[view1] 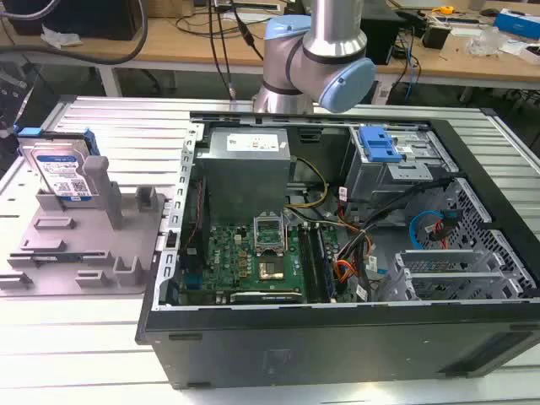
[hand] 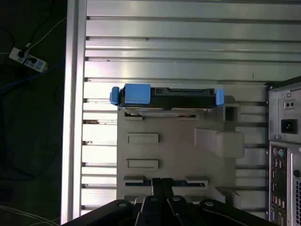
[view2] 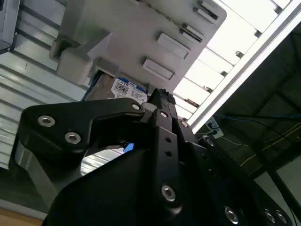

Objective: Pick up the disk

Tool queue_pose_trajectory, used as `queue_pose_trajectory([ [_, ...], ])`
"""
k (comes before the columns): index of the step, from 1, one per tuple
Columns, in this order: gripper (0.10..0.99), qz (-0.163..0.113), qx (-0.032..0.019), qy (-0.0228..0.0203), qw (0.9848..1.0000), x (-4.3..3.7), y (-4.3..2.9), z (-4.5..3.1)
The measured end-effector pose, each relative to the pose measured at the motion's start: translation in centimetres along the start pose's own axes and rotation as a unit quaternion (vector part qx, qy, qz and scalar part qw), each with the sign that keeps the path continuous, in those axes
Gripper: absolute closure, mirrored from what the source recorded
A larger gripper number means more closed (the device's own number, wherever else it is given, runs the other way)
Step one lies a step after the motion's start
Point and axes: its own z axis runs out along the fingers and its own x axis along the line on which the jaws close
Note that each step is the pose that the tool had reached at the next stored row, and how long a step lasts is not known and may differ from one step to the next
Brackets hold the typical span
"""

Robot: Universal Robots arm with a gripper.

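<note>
Silver metal with blue plastic rails, the disk (view1: pixel 59 173) stands on edge in a slot of the grey fixture tray (view1: pixel 93 253), at the exterior view's left. The tray rests on the ribbed aluminium table (view1: pixel 110 118), just beside the open computer case (view1: pixel 337 354). The disk's labelled face is turned toward that camera. Your robot arm (view1: pixel 312 51) rises behind the case.

In the first wrist view you look straight down on the tray. The disk (hand: pixel 167 98) reads there as a narrow bar, blue at both ends, seated along the tray edge farthest from your gripper (hand: pixel 161 182). The gripper hangs over the opposite edge, well apart from the disk and touching nothing. Its two black fingers (hand: pixel 156 189) are pressed together, with only a hairline seam between them and nothing pinched.

The disk lies straight ahead of the fingertips, across the whole tray, with its long axis crosswise to that line. By the look of the seam, the jaws would spread along the disk's length, not across its thin side.

In the second wrist view, part of the disk's label peeks out between a tray post and the gripper
</note>
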Motion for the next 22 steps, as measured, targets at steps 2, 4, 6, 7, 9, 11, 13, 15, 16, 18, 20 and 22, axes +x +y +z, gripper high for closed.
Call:
queue_pose_trajectory([
  [2,0.980,0.000,0.0000,0.0000,1.0000,0.00,0.00,0.00],
  [4,0.980,0.000,0.0000,0.0000,1.0000,0.00,0.00,0.00],
  [6,0.980,0.000,0.0000,0.0000,1.0000,0.00,0.00,0.00],
  [7,0.980,-0.001,0.0000,0.0000,1.0000,0.00,0.00,0.00],
  [9,0.980,-0.022,0.0000,0.0008,0.9998,0.00,0.00,0.02],
  [11,0.980,-0.047,0.0000,0.0018,0.9989,0.00,0.00,0.04],
  [13,0.980,-0.074,0.0000,0.0028,0.9972,0.00,0.00,0.06],
  [15,0.980,-0.101,0.0001,0.0039,0.9949,0.00,0.00,0.09],
  [16,0.980,-0.111,0.0000,0.0042,0.9938,0.00,-0.01,0.10],
  [18,0.980,-0.133,0.0000,0.0053,0.9911,0.00,0.00,0.13],
  [20,0.980,-0.168,0.0000,0.0074,0.9858,0.00,-0.01,0.14],
  [22,0.980,-0.208,-0.0001,0.0093,0.9780,0.00,-0.01,0.15],
])
